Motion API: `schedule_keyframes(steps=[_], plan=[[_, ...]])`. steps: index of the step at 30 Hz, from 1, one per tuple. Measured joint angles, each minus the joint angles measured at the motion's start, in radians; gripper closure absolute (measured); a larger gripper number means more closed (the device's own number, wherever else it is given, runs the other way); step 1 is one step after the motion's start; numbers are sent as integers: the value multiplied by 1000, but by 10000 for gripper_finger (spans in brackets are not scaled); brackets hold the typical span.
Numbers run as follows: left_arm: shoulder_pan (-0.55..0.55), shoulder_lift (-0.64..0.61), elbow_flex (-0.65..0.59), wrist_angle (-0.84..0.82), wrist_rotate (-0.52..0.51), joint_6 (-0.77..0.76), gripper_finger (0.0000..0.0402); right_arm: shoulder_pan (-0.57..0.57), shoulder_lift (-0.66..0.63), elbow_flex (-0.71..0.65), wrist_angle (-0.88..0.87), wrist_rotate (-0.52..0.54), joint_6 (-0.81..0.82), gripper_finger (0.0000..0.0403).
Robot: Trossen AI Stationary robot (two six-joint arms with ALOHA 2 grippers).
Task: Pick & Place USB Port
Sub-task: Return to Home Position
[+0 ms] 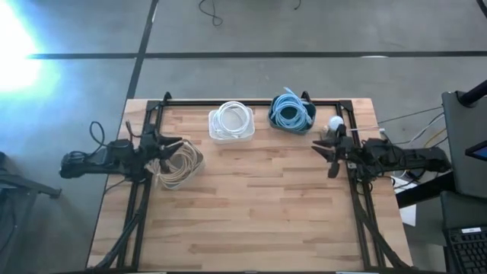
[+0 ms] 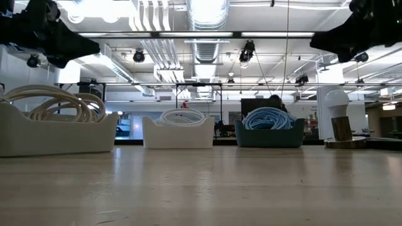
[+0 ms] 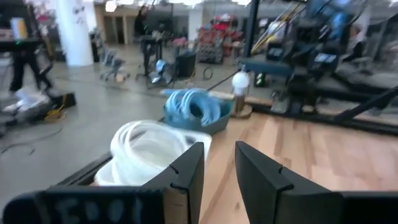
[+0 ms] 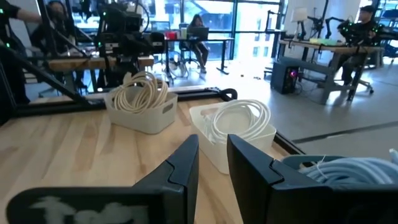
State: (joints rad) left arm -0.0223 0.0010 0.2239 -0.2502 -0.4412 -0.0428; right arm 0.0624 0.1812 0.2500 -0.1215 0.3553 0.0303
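Note:
Three bins of coiled cable stand on the wooden table: a beige coil [image 1: 180, 164] at the left, a white coil [image 1: 231, 122] at the far middle, a blue coil [image 1: 291, 113] at the far right. No USB port shows on its own in any view. My left gripper [image 1: 173, 148] hangs level, high over the beige bin's edge, slightly open, nothing between its fingers [image 3: 219, 155]. My right gripper [image 1: 319, 151] hangs level at the table's right edge, slightly open and empty [image 4: 212, 149]. Both point toward the table's middle.
A white bulb on a wooden base [image 1: 335, 122] stands at the far right corner, just beyond my right gripper. A black frame [image 1: 251, 101] runs along the table's far, left and right edges. The table's middle and near part is bare wood [image 1: 251, 205].

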Motion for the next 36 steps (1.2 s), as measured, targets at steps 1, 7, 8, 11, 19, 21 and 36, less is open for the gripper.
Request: schedule_keyframes(steps=[1, 7, 8, 11, 19, 21, 36], plan=[[0, 0, -8, 27, 14, 9, 302, 0, -16, -12, 0, 0, 7, 321], [0, -1, -79, 151, 41, 41, 301, 0, -108, -74, 0, 0, 33, 321], [0, -1, -92, 173, 41, 41, 301, 0, -121, -81, -1, 0, 36, 321], [1, -1, -132, 226, 58, 41, 301, 0, -152, -101, 1, -1, 42, 321], [1, -1, -214, 353, 62, 43, 300, 0, -179, -151, -1, -35, 81, 321], [0, -1, -214, 354, 62, 44, 300, 0, -181, -159, 1, -35, 87, 321], [0, 1, -215, 292, 247, 80, 300, 0, -178, -189, 6, -144, 71, 321]])
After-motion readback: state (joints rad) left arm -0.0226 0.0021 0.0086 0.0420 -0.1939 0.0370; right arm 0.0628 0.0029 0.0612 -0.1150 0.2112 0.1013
